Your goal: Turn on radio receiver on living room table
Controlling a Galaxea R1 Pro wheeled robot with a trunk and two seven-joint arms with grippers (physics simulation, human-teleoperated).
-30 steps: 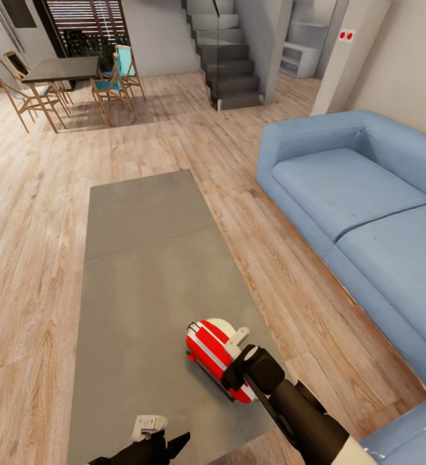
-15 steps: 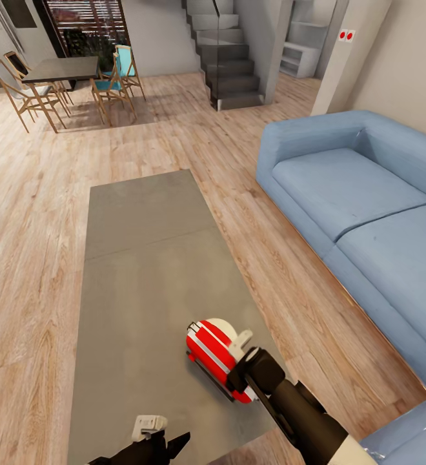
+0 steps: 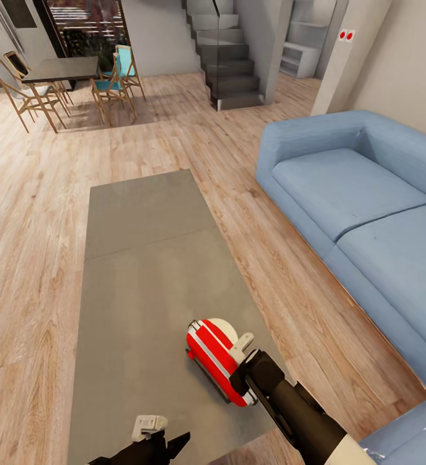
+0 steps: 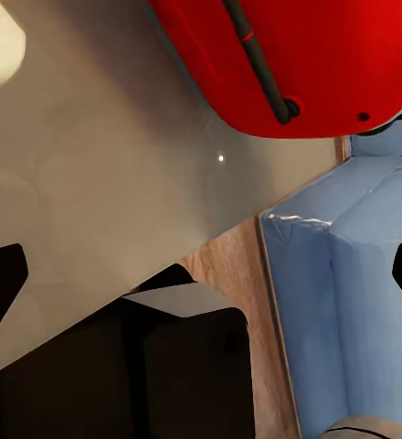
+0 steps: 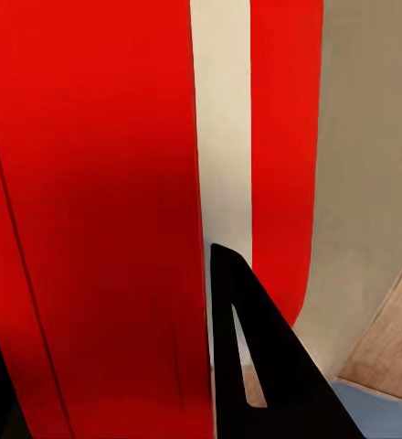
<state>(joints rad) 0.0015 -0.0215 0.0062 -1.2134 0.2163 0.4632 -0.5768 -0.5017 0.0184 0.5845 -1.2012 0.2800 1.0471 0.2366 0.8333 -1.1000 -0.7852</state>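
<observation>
Two grippers sit at the near edge of the head view. The left gripper [image 3: 150, 434] hangs low over the near end of the table [image 3: 142, 258]; in its wrist view the dark fingertips [image 4: 0, 283] stand wide apart with nothing between them. The right gripper [image 3: 244, 361] is pressed to the near right side of the radio receiver [image 3: 214, 355], one dark finger [image 5: 256, 366] lying against the red shell beside its white stripe; it holds the receiver between its fingers. The radio receiver lies on the near right part of the table's grey top, its thin handle [image 4: 256, 55] visible in the left wrist view. No readable writing appears on it. Right of the table runs a blue sofa [image 3: 361, 206]. Farther off, on the left, stand a dark dining table [image 3: 61, 68] with wooden chairs [image 3: 113, 87]; stairs [image 3: 229, 58] rise at the far centre, and a pillar [image 3: 348, 58] carries two red dots [image 3: 346, 35].
</observation>
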